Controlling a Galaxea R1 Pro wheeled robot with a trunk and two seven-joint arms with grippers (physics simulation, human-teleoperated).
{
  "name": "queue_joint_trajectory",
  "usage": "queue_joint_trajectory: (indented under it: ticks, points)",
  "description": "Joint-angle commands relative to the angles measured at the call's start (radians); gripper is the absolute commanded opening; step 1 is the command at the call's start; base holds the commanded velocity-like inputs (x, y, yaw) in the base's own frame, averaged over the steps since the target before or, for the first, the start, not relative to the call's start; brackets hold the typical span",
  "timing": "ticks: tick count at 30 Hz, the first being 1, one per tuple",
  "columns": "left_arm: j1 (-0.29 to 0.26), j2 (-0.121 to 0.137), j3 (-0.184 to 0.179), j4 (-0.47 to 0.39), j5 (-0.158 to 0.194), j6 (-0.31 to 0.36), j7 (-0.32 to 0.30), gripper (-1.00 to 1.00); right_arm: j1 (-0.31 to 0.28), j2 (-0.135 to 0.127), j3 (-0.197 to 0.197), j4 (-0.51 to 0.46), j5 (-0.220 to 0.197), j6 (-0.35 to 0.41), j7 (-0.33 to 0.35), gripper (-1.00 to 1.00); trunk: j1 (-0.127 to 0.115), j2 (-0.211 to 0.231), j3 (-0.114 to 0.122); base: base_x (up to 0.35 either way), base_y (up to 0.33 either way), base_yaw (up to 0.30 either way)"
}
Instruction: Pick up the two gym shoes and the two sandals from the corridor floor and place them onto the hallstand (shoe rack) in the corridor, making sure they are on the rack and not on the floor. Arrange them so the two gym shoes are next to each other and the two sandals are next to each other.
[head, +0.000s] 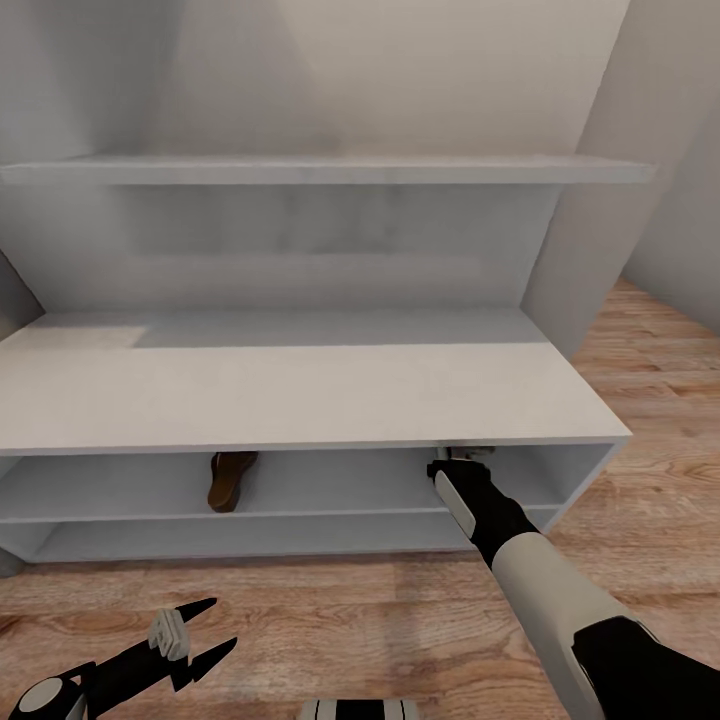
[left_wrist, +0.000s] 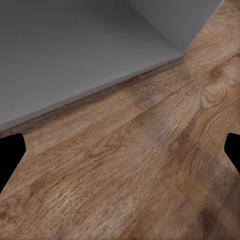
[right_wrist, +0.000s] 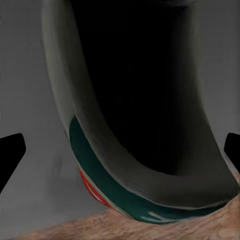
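Note:
The hallstand (head: 300, 395) stands in front of me, pale grey, with two open shelf slots under its flat top. One brown sandal (head: 231, 480) lies in the upper slot, left of centre. My right arm reaches into the upper slot at the right, and the right gripper (head: 462, 455) is mostly hidden under the top. In the right wrist view a gym shoe (right_wrist: 131, 201), white with a green stripe, a red patch and a dark inside, sits very close between the spread fingers of the open right gripper (right_wrist: 120, 150). My left gripper (head: 222, 622) hangs open and empty over the corridor floor (left_wrist: 150, 165).
A long wall shelf (head: 320, 170) runs above the hallstand. Grey walls close in on both sides. Wood plank floor (head: 650, 400) extends right of the unit and in front of it. The lower slot (head: 250, 537) holds nothing that I can see.

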Motion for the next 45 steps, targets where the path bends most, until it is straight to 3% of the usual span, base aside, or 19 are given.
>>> queue_joint_trajectory:
  ticks: [1, 29, 45]
  points:
    - [-0.001, 0.0, 0.001, 0.001, 0.001, -0.005, -0.003, 1.0, -0.001, -0.001, 0.006, -0.001, -0.01, 0.003, -0.009, 1.0, 0.0, 0.0, -0.001, 0.0, 0.0, 0.0]
    - [-0.001, 0.0, 0.001, 0.001, 0.002, -0.005, -0.003, 1.0, 0.0, -0.001, 0.006, -0.001, -0.01, 0.003, -0.009, 1.0, 0.0, 0.0, -0.001, -0.28, 0.0, 0.0]
    - [-0.001, 0.0, 0.001, 0.001, 0.003, -0.005, -0.003, 1.0, 0.001, -0.001, 0.007, 0.0, -0.007, 0.001, -0.01, 1.0, 0.0, 0.0, -0.001, -0.074, 0.0, 0.0]
